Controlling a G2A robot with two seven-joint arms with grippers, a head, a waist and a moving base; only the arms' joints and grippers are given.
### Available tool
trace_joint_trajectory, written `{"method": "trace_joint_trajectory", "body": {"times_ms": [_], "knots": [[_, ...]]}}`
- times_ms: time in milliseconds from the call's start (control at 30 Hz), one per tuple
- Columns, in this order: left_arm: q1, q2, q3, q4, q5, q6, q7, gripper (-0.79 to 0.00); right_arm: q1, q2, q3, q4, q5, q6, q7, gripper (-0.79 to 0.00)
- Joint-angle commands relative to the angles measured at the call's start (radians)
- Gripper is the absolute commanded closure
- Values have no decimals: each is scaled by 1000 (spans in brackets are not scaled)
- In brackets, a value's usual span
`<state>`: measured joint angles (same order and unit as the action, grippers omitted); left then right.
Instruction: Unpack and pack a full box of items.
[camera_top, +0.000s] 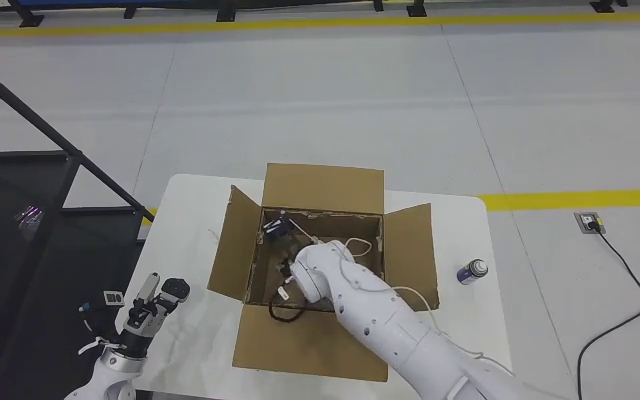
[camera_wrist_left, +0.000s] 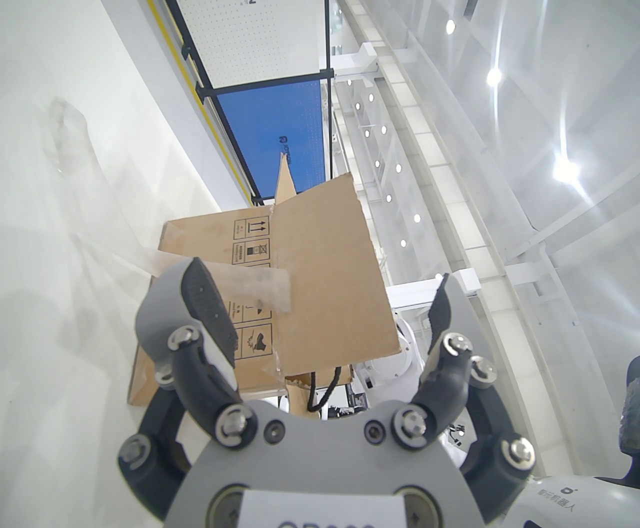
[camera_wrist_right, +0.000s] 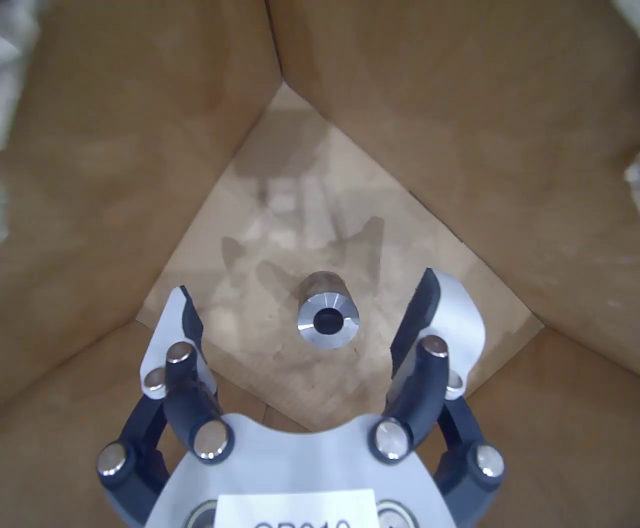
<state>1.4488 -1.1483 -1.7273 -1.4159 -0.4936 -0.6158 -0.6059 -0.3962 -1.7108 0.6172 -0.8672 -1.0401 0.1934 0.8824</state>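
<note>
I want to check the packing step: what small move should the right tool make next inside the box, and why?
Probably raise the right tool up out of the box, without closing yet. Its fingers are open, and the metal cylinder on the box floor lies between them but farther down, already released. Rising should take them clear of the cylinder, which stays in the box.

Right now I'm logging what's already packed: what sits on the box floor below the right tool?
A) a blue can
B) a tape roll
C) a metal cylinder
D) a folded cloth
C: a metal cylinder stands on the box floor, below the open right tool and clear of its fingers.
</note>
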Motion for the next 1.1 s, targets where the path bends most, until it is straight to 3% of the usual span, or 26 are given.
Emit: {"method": "trace_joint_trajectory", "body": {"times_ms": [0,200,367,533,633,733,867,1067], "knots": [[0,0,0,0,0,0,0,-785,-28,22,32,-93,-35,1,21,-785],[0,0,0,0,0,0,0,-785,-223,111,169,-517,-198,-12,136,-785],[0,0,0,0,0,0,0,-785,-433,174,313,-893,-331,-85,211,-785],[0,0,0,0,0,0,0,-785,-602,215,520,-1198,-410,-125,210,-785],[0,0,0,0,0,0,0,-785,-676,231,682,-1305,-397,-133,198,-785],[0,0,0,0,0,0,0,-785,-702,243,852,-1299,-423,-113,187,-785],[0,0,0,0,0,0,0,-785,-678,257,1012,-1176,-360,-150,221,-785],[0,0,0,0,0,0,0,-785,-654,275,1127,-944,-296,-215,243,-785]]}}
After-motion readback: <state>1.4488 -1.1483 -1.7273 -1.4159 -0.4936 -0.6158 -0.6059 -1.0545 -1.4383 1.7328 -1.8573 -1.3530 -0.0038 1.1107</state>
